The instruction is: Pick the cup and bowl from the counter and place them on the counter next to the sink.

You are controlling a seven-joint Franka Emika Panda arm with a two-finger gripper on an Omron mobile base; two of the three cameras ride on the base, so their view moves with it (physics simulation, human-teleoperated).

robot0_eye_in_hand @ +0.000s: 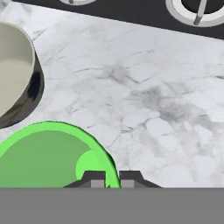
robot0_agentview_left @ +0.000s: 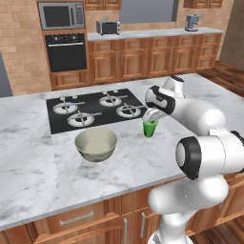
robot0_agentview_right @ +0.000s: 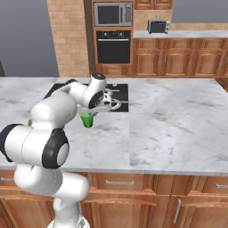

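Note:
The small green cup [robot0_agentview_left: 150,127] stands upright just in front of the cooktop, also seen in the right base view [robot0_agentview_right: 87,120]. My gripper [robot0_agentview_left: 151,119] [robot0_agentview_right: 89,113] comes down on it from above and is shut on the cup's rim; in the hand view the green rim [robot0_eye_in_hand: 57,153] passes between the fingertips of the gripper [robot0_eye_in_hand: 112,179]. Whether the cup rests on the counter [robot0_agentview_left: 28,157] or hangs just above it I cannot tell. The grey-olive bowl [robot0_agentview_left: 96,144] [robot0_eye_in_hand: 15,74] with its cream inside sits to the cup's left, apart from it. The sink is out of view.
The black four-burner cooktop [robot0_agentview_left: 95,108] [robot0_agentview_right: 120,91] [robot0_eye_in_hand: 131,11] lies just behind the cup and bowl. A wide stretch of white marble [robot0_agentview_right: 178,120] runs to the right. Wall cabinets, an oven and a microwave [robot0_agentview_left: 59,15] stand across the room.

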